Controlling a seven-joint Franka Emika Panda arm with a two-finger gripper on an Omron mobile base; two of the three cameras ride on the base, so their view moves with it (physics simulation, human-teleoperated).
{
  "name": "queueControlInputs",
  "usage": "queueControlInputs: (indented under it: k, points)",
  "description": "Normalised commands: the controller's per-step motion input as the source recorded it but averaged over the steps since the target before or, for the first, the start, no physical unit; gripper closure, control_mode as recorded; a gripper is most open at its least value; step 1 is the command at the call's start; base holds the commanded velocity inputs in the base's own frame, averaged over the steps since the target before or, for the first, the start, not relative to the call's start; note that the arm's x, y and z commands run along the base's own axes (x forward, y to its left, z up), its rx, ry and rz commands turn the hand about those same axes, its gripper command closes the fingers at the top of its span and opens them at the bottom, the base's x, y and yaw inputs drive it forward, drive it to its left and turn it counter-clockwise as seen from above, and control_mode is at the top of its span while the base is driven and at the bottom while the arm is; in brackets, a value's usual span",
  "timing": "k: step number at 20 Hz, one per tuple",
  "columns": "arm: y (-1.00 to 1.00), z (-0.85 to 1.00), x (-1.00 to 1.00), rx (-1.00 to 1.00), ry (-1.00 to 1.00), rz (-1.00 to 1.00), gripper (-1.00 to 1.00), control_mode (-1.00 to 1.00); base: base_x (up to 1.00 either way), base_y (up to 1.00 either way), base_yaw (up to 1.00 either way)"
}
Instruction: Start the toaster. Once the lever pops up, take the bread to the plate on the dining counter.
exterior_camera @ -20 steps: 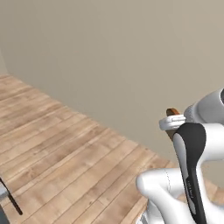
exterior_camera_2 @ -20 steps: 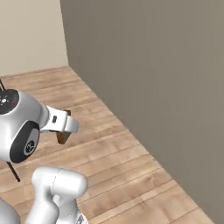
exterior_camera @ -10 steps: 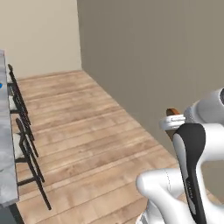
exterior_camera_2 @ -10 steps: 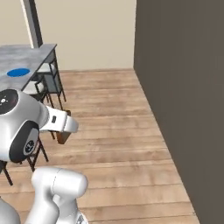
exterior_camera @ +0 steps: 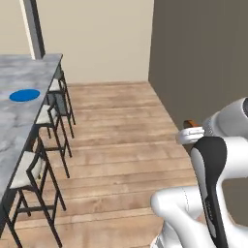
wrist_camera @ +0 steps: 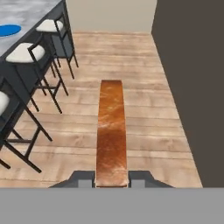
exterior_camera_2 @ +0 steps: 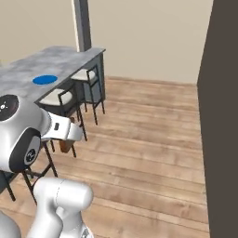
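Note:
My gripper [wrist_camera: 111, 179] is shut on the bread [wrist_camera: 111, 131], a tan-brown slice seen edge-on that sticks out ahead of the fingertips. Only a brown bit of the bread [exterior_camera: 192, 123] shows beyond the hand in the left base view, and a corner of the bread [exterior_camera_2: 66, 145] hangs below the hand in the right base view. The blue plate [exterior_camera: 24, 95] [exterior_camera_2: 45, 80] [wrist_camera: 8, 30] lies on the dining counter [exterior_camera: 19, 131] [exterior_camera_2: 28, 69] [wrist_camera: 35, 8], off to the left and well away from the gripper. The toaster and its lever are out of view.
Black-framed stools [exterior_camera: 46, 116] [exterior_camera_2: 60, 96] [wrist_camera: 24, 52] line the counter's near side. A dark wall [exterior_camera: 203, 58] [exterior_camera_2: 223, 116] [wrist_camera: 192, 87] stands on the right. A grey pillar [exterior_camera: 34, 29] [exterior_camera_2: 82, 23] rises behind the counter. Open wooden floor [exterior_camera: 116, 145] lies between.
The whole picture has swung as the base turned: the counter, stools and plate have come into view at left. The gripper stays shut on the bread.

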Motion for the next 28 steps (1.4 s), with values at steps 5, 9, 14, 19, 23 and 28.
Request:
queueControlInputs:
  k: [5, 9, 14, 19, 23, 28]
  points:
    - [0.00, 0.00, 0.00, 0.00, 0.00, 0.00, 1.00, 1.00, 1.00, -0.85, 0.48]
    - [0.00, 0.00, 0.00, 0.00, 0.00, 0.00, 1.00, 1.00, 1.00, -0.87, 0.48]
    - [0.00, 0.00, 0.00, 0.00, 0.00, 0.00, 1.00, 1.00, 1.00, -0.87, 0.48]
    - [0.00, 0.00, 0.00, 0.00, 0.00, 0.00, 1.00, 1.00, 1.00, -0.83, 0.51]
    - [0.00, 0.00, 0.00, 0.00, 0.00, 0.00, 1.00, 1.00, 0.99, -0.77, 0.54]
    - [0.00, 0.00, 0.00, 0.00, 0.00, 0.00, 1.00, 1.00, 0.95, -0.75, 0.55]
